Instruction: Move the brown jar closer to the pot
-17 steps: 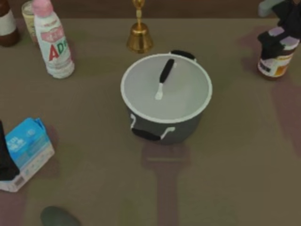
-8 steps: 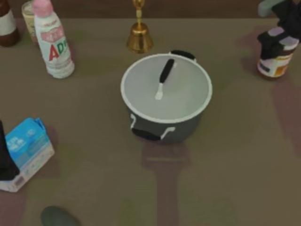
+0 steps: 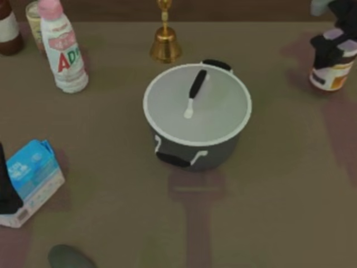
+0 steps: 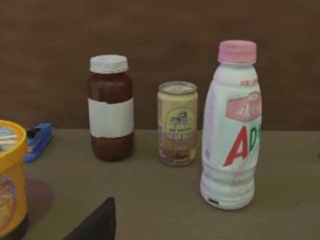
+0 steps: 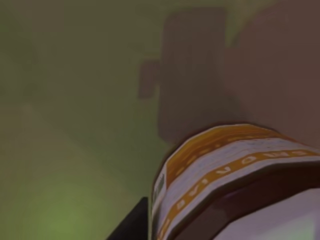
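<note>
Brown jar (image 3: 333, 72): white lid, white/orange label, in right tool (image 3: 329, 47).

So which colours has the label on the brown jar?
The brown jar has a white label with orange-yellow bands; it shows best in the right wrist view.

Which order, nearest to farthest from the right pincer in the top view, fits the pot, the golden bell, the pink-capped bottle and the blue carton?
From the right pincer, far right:
1. Pot, centre.
2. Golden bell, top centre.
3. Pink-capped bottle, top left.
4. Blue carton, lower left.
</note>
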Robot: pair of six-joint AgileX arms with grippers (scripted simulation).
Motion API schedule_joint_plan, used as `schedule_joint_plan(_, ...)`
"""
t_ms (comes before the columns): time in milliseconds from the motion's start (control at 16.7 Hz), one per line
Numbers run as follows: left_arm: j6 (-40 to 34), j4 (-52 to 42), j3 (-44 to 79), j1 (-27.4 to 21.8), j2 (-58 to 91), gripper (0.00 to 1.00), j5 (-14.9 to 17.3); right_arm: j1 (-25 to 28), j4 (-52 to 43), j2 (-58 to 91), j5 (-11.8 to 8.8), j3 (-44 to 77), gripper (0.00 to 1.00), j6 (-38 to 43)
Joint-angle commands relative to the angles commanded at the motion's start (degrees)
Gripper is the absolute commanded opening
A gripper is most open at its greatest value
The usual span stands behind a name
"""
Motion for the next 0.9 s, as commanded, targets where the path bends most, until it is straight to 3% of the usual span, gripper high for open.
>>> schedule_joint_plan(420, 0.0, 0.0, 0.0, 0.0, 0.0, 1.0, 0.0, 0.5, -1.0, -20.9, -0.2, -19.4, 0.0, 0.3)
schedule_joint_plan(900, 0.0, 0.0, 0.0, 0.0, 0.0, 1.0, 0.0, 0.7, -0.9, -23.2, 0.0, -21.8, 0.0, 1.1)
